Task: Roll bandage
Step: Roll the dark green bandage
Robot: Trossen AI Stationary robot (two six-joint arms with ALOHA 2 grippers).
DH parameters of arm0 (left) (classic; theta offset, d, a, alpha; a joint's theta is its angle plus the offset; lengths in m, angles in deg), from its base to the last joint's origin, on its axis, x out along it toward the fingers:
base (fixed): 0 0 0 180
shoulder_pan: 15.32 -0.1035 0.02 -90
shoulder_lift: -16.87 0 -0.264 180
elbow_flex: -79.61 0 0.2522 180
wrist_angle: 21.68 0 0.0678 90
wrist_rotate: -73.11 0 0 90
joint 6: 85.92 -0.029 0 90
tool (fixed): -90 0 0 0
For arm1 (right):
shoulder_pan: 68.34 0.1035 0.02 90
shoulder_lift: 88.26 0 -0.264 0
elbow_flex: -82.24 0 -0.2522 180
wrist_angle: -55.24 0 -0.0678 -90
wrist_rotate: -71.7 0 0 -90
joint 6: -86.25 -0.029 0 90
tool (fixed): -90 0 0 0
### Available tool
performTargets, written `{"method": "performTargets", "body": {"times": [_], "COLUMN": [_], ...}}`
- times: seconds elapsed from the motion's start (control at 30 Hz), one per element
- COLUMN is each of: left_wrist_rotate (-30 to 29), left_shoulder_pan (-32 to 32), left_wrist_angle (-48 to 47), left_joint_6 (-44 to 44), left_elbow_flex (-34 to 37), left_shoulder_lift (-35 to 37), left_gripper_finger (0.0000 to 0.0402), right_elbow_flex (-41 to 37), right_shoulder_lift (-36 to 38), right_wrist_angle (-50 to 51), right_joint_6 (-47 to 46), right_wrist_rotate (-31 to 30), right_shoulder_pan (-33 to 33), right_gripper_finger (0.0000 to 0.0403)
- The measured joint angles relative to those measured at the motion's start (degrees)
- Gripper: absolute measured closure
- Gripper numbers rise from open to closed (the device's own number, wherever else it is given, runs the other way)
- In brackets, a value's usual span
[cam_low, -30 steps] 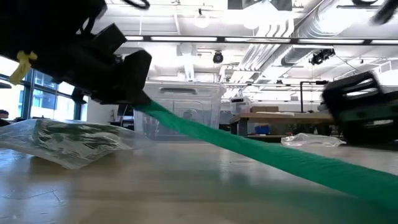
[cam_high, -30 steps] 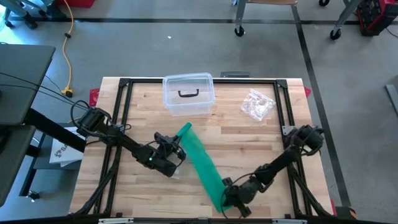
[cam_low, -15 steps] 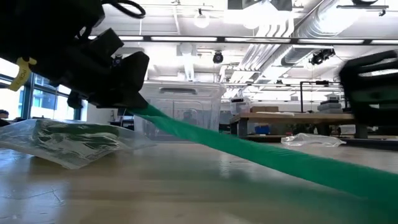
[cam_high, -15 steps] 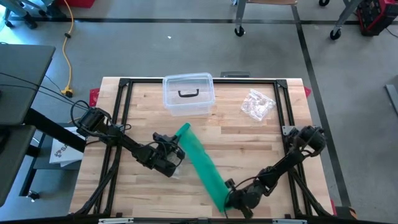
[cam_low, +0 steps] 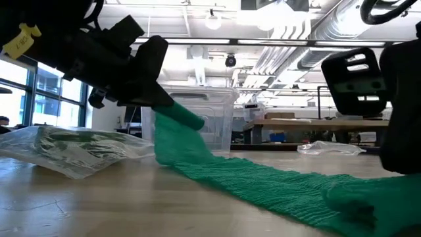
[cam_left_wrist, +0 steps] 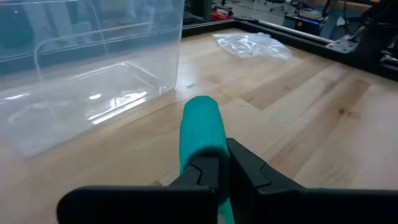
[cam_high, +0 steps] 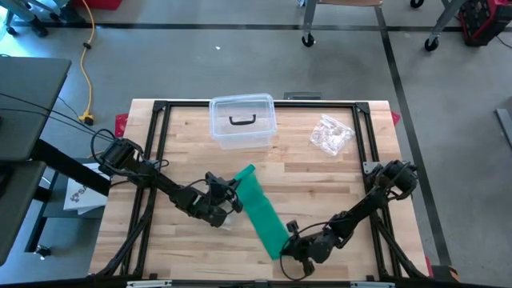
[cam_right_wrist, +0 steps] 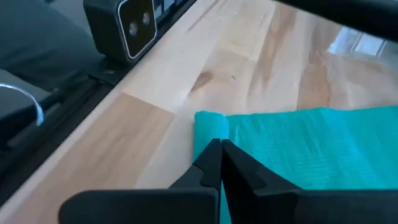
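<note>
Green bandage point(cam_high: 260, 210) lies mid-table running from 11 to 5 o'clock, left gripper point(cam_high: 234, 192) pinched tight on its upper end, right gripper point(cam_high: 286, 242) clamped closed on its lower end near the front edge.

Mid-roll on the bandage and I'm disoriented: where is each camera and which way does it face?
High: overhead, straight down; both arms, green bandage.
Low: table height, level across; bandage lies in front of it.
Left wrist: behind left hand, facing clear plastic box.
Right wrist: behind right hand, facing table edge.
All share the bandage.
</note>
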Motion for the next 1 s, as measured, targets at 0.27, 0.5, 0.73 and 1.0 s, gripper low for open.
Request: {"method": "performTargets", "body": {"times": [0.27, 0.5, 0.73, 1.0], "left_wrist_rotate": [1.32, 1.40, 1.92, 2.02], "left_shoulder_pan": [0.00, 0.00, 0.02, 0.04], "left_wrist_angle": [0.23, 0.20, 0.11, -1.15], "left_joint_6": [-0.31, -0.31, -0.31, -0.32], "left_elbow_flex": [0.00, 0.00, 0.00, 0.00], "left_shoulder_lift": [0.00, -0.02, 0.00, -0.02], "left_gripper_finger": [0.0396, 0.0396, 0.0396, 0.0396], "right_elbow_flex": [0.00, 1.34, 9.76, 17.65], "right_shoulder_lift": [0.00, -1.59, -3.84, -3.85], "right_wrist_angle": [-2.91, 0.11, 11.78, 25.30], "right_joint_6": [-9.72, -11.83, -4.35, 0.59], "right_wrist_rotate": [0.81, 16.60, 21.17, 21.48], "right_shoulder_pan": [-3.88, -9.72, -7.61, -6.60], "right_gripper_finger": [0.0403, 0.0401, 0.0346, 0.0274]}}
